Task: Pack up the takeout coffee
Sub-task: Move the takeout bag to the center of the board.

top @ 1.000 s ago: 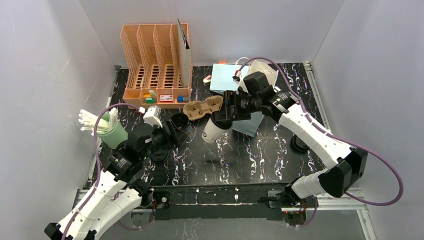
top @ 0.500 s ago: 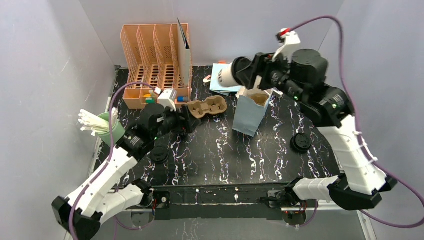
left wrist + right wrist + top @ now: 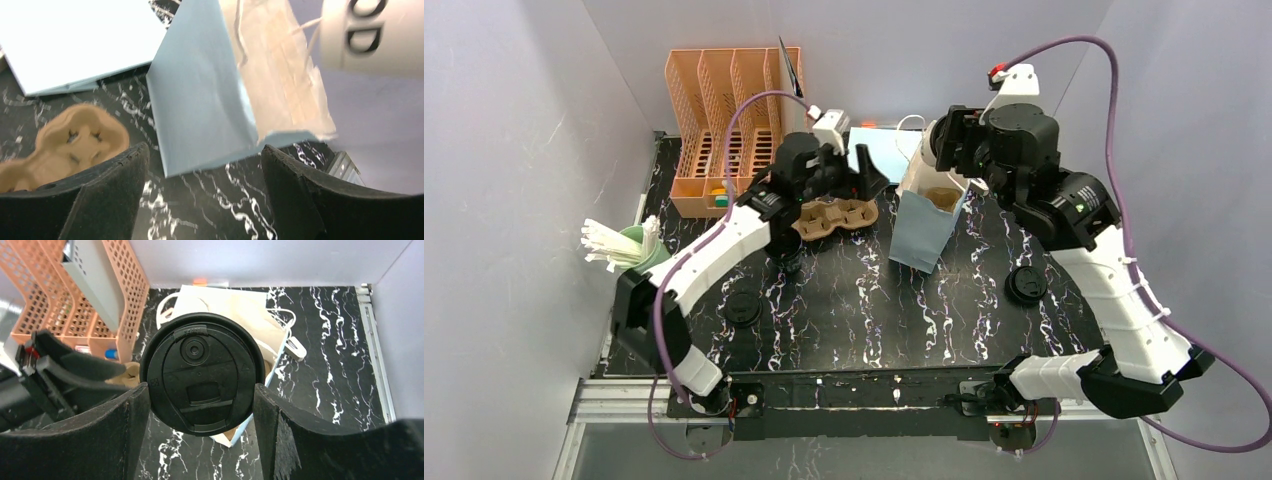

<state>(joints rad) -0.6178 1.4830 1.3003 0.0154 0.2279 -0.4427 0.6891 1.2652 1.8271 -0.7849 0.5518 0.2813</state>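
Pulp carrier (image 3: 829, 217) lies by the left gripper (image 3: 202, 155), its jaws spread wide and empty beside the blue bag (image 3: 200, 100). Above the bag's open mouth, the right gripper (image 3: 200, 390) clamps a black-lidded coffee cup (image 3: 202, 365). Its white wall reads "OD" in the left wrist view, remaining letters cut off, lid embossing illegible.

Left arm (image 3: 724, 232) outstretched, left fingers (image 3: 102, 200) spread, right arm (image 3: 1114, 275) raised, right fingers (image 3: 310, 440) clamped

white cup (image 3: 372, 37) cut off at top edge, carrier (image 3: 65, 142) partly behind left pincer (image 3: 204, 155)
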